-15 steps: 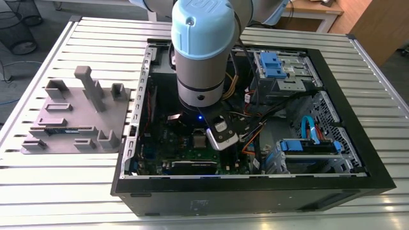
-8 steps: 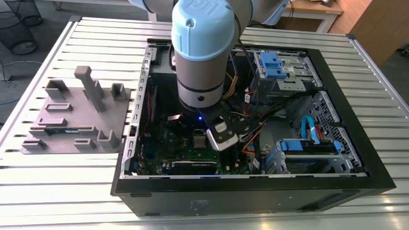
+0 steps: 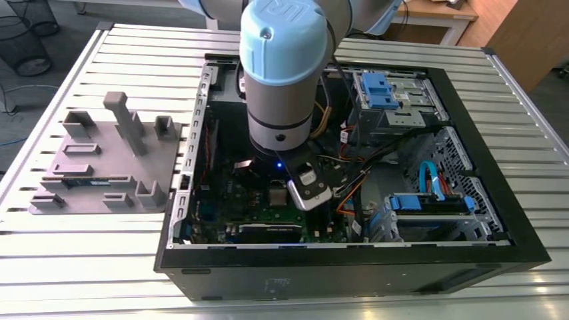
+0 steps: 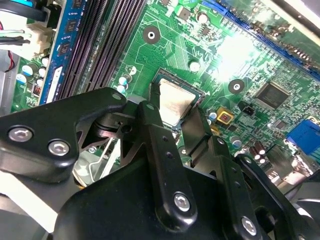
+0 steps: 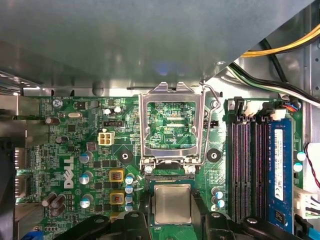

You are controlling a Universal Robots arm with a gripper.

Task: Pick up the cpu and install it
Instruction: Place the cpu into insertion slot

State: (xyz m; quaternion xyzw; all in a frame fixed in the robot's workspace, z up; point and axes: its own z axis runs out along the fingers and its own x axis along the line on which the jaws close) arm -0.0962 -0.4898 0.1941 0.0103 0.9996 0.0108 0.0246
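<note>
Sweeping the exterior view from nine o'clock: grey fixture tray [image 3: 106,157], then open computer case [image 3: 356,263] with the arm [image 3: 284,80] inside. In the first wrist view, gripper [image 5: 172,197] part open around the cpu [image 5: 172,207] at opposite edges, at the socket beside the flipped-open frame [image 5: 172,95]. Probably light, stiff, fragile underneath; edges only. White board lettering left unread.

A dull silver top and a thin pale rim are seen on the cpu [image 5: 172,203]; the tool [image 5: 172,214] is finished in matt black. The motherboard [image 5: 75,130] is coloured green — traced with fine pale lines — and the socket frame [image 5: 172,125] is shown in bright silver. Black memory slots [image 5: 245,165] are bordered by a blue strip [image 5: 278,170]. The arm [image 3: 284,40] is capped in pale blue; the surface [image 3: 89,267] is ribbed in silver-grey.
</note>
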